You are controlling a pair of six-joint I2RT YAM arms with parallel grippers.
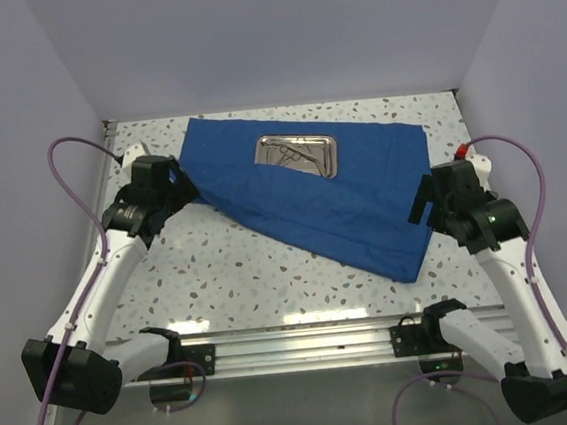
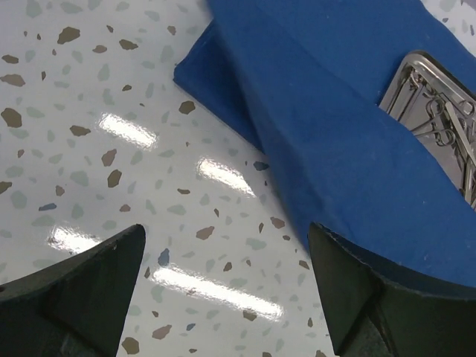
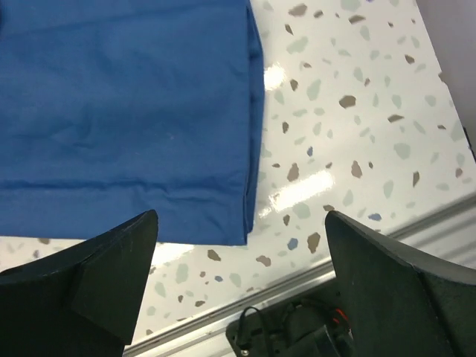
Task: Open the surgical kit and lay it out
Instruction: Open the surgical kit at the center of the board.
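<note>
On the speckled table [image 1: 219,269], the blue cloth [image 1: 363,205] lies spread, slanting from the far left toward the near right.

The left gripper [image 2: 225,230] stands wide open and empty at the cloth's left edge. A raised fold lies against its right finger [image 2: 372,297].

The right gripper [image 3: 242,216] is likewise wide open and empty, over the cloth's near right corner.

The steel tray [image 1: 330,148] rests on the far part of the cloth, with the thin instruments [image 1: 293,154] heaped inside it.

Expect these likely faults:
- If you pull either edge hard, the cloth probably drags the tray with it.
- If you lift the left fold high, the tray may tilt and spill the instruments.
- If you pinch a doubled edge, you may catch only one layer, leaving the cloth folded.
</note>
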